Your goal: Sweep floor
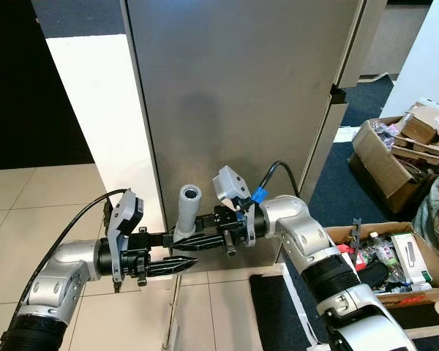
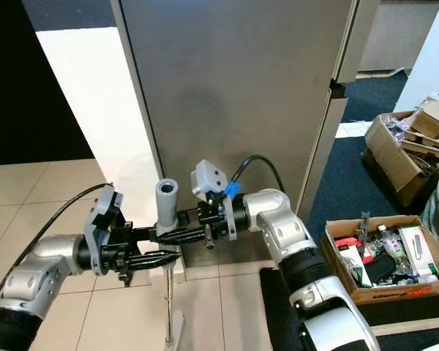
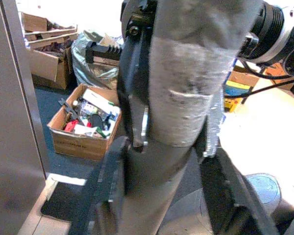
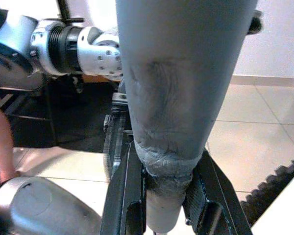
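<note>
The broom's grey handle (image 1: 188,208) stands upright in front of me, its hollow top end level with my wrists. Below the grip it narrows to a thin metal pole (image 1: 173,307) that runs down toward the tiled floor. My right gripper (image 1: 184,230) is shut on the handle from the right, just under the top. My left gripper (image 1: 177,251) is open around it from the left, slightly lower. In the right wrist view the taped grey handle (image 3: 186,98) (image 4: 176,88) sits tight between the black fingers. The broom head is out of sight.
A tall grey panel (image 1: 234,95) rises directly behind the broom. To the right, on dark blue carpet, stand an open cardboard box of clutter (image 1: 395,256) and a second box (image 1: 384,164). A black mat (image 1: 267,307) lies by my right arm. Beige tiles (image 1: 29,212) spread to the left.
</note>
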Controlling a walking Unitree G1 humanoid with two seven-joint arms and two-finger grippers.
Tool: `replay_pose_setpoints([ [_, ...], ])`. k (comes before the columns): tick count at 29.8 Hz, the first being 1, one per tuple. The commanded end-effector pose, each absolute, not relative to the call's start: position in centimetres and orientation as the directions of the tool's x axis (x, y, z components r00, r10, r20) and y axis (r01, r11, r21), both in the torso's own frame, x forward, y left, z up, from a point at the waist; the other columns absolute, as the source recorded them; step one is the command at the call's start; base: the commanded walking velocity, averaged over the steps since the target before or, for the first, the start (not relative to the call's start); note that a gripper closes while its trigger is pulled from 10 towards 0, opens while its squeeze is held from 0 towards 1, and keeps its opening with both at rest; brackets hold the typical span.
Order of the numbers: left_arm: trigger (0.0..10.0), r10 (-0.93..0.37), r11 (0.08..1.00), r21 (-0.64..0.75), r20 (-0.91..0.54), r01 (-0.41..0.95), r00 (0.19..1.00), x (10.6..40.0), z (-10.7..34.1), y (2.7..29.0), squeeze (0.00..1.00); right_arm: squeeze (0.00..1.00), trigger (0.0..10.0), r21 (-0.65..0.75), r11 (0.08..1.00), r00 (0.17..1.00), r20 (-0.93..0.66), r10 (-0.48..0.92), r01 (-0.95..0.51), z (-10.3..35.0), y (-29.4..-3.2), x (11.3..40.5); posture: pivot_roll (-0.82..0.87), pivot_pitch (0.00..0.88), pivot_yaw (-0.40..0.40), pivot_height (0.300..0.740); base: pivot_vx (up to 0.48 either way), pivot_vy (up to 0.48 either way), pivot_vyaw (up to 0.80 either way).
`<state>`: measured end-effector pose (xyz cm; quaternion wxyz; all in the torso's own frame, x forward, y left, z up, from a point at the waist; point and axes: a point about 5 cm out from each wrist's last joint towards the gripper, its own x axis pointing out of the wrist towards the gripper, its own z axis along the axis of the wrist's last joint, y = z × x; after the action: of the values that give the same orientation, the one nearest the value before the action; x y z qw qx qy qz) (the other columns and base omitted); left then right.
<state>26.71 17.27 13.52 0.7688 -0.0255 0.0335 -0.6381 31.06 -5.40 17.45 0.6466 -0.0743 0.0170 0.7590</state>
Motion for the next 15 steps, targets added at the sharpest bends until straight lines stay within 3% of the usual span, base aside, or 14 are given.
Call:
replay_pose_setpoints([
  [1,0.0,-0.990,0.136,-0.083,-0.043,0.987,0.132,26.15,13.51,17.21,0.00,0.00,10.0,-0.077,-0.140,-0.128,-0.139,0.982,-0.987,17.67,-5.73,31.30,0.04,0.000,0.001,0.740,0.000,0.000,0.00],
  [15,0.0,-0.989,0.143,-0.090,-0.055,0.986,0.139,25.84,13.54,17.34,0.00,0.00,10.0,-0.089,-0.054,-0.046,-0.091,0.995,-0.995,17.94,-5.32,31.72,0.04,0.000,0.002,0.740,0.000,0.000,0.00],
])
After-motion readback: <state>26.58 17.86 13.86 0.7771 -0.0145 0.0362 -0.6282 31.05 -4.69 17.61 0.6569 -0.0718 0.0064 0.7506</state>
